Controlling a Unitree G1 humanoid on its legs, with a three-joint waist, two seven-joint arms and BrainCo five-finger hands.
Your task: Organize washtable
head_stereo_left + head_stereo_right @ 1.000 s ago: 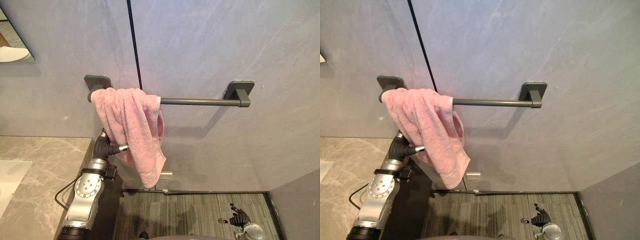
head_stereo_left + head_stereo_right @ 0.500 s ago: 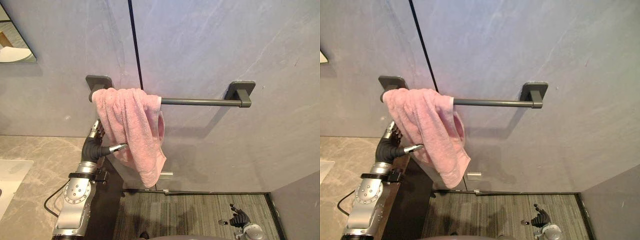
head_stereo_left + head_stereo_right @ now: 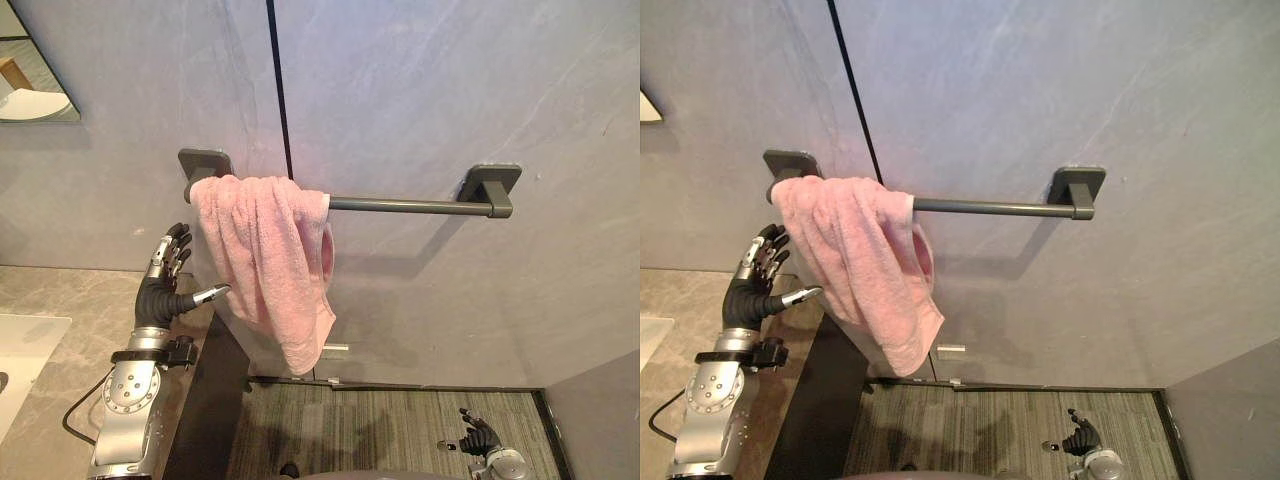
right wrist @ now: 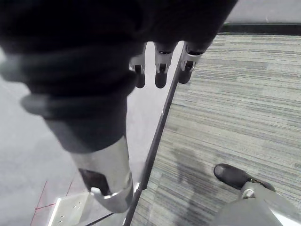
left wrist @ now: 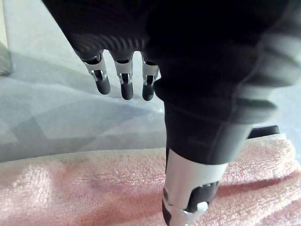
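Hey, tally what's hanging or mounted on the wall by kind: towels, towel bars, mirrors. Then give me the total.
pink towel: 1
towel bar: 1
mirror: 1
Total: 3

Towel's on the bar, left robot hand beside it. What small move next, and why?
Probably bring the left robot hand to the pink towel and draw its edge rightward along the towel bar. The towel hangs bunched at the bar's left end, most of the bar is bare, and the hand is open beside the cloth, holding nothing.
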